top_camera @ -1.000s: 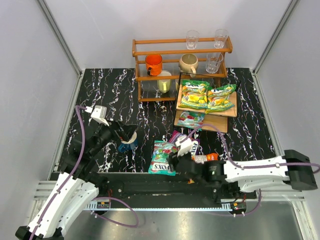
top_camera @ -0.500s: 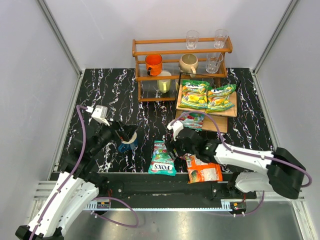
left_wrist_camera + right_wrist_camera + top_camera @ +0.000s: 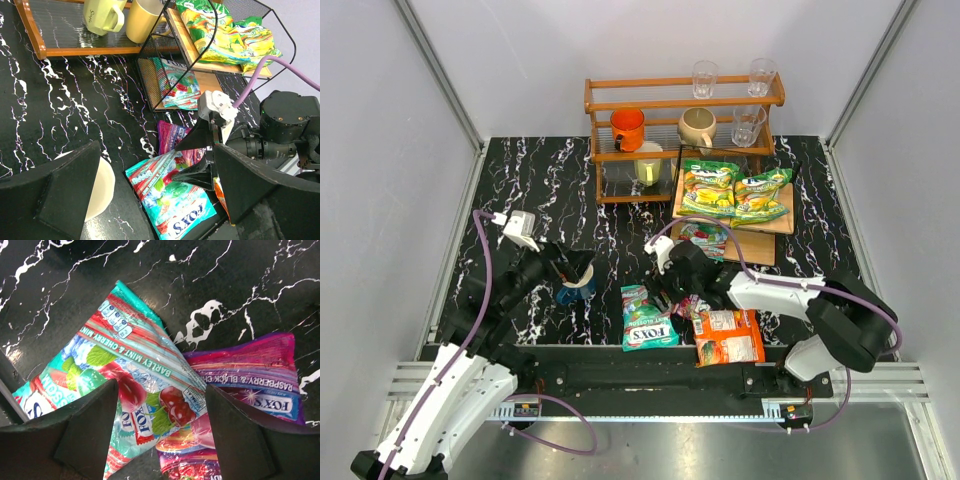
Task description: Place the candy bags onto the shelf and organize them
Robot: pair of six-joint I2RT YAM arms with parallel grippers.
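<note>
Directly beneath my right fingers [image 3: 85, 435] lies the teal FOX'S bag [image 3: 125, 385], flat on the surface [image 3: 60, 270]. Its long axis runs from upper centre to lower left of the wrist frame, and the purple bag [image 3: 250, 375] touches its right edge. Those fingers are spread and empty, straddling the teal bag. My left fingers [image 3: 60, 190], also spread, are farther off, so I judge the right arm nearer. In the top view the shelf [image 3: 757, 247] lies to the upper right.
</note>
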